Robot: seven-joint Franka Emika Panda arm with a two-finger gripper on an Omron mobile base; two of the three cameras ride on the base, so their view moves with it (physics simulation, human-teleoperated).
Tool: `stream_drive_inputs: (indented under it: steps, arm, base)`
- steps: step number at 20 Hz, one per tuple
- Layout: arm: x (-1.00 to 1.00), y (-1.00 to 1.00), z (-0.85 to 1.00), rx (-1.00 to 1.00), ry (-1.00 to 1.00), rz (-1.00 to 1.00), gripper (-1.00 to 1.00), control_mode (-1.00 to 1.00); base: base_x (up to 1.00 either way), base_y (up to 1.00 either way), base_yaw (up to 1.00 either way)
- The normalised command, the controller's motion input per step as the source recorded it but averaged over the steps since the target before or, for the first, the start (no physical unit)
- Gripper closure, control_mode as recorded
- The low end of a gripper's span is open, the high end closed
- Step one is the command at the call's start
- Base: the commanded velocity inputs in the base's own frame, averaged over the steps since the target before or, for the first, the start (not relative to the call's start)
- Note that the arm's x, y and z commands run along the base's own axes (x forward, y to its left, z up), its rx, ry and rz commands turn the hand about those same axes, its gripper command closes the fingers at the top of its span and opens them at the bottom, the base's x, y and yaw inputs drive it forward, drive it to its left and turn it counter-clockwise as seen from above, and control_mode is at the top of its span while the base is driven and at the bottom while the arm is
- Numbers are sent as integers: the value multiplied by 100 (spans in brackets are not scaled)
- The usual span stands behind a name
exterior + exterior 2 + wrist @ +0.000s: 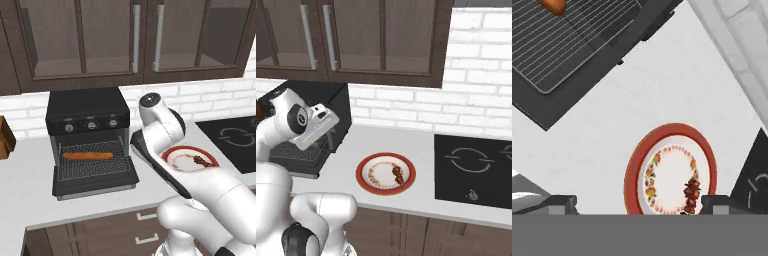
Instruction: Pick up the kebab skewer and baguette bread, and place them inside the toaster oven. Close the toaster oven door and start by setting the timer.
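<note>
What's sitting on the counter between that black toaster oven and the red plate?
Nothing: between the toaster oven and the plate the hand view shows bare white counter.

No readable text anywhere.
The toaster oven (88, 131) carries only small silver marks at its three knobs (91, 125), too small to read as letters or numbers. The cooktop (476, 170) shows pale curved burner outlines and a small round symbol near its front edge, no words. The plate (671, 172) has a flower pattern round its rim, no lettering.
</note>
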Motion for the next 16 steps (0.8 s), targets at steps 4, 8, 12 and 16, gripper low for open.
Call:
stream_drive_inputs:
  steps: [4,8,12,16]
  arm:
    - [20,-100,0,28,6,-40,-100,-100]
    - [2,-100,-20,28,0,-36,-100,-100]
    - [-3,-95,-48,12,-4,-14,-100,-100]
    - [9,-78,-38,2,-4,0,-100,-100]
  base:
    - [0,0,0]
    - [0,0,0]
    - [0,0,0]
    - [0,0,0]
